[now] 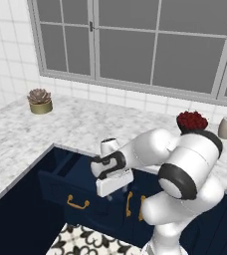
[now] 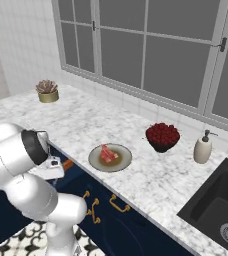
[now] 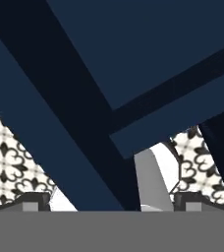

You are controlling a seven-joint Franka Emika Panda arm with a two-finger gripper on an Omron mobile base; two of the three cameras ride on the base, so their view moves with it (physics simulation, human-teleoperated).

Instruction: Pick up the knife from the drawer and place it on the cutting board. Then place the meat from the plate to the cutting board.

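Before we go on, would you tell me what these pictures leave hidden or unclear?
- Drawer inside: left base view, the arm covers much of it, so no knife can be made out.
- Gripper: left base view, the hand's white body hides the fingertips.
- Plate with meat: right base view, clear; no cutting board can be made out.

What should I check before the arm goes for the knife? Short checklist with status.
1. Drawer pulled out: ok, its front stands clear of the cabinet run.
2. End effector open: ok, the tips are wide apart with the drawer's front panel between them.
3. End effector over the drawer: ok, the hand view looks down on navy panels.
4. Knife sighted: cannot tell; an orange sliver beside the hand in the right base view may be its handle.
5. Meat on the plate: ok, untouched on the counter.
6. Drop spot on the cutting board: cannot tell.
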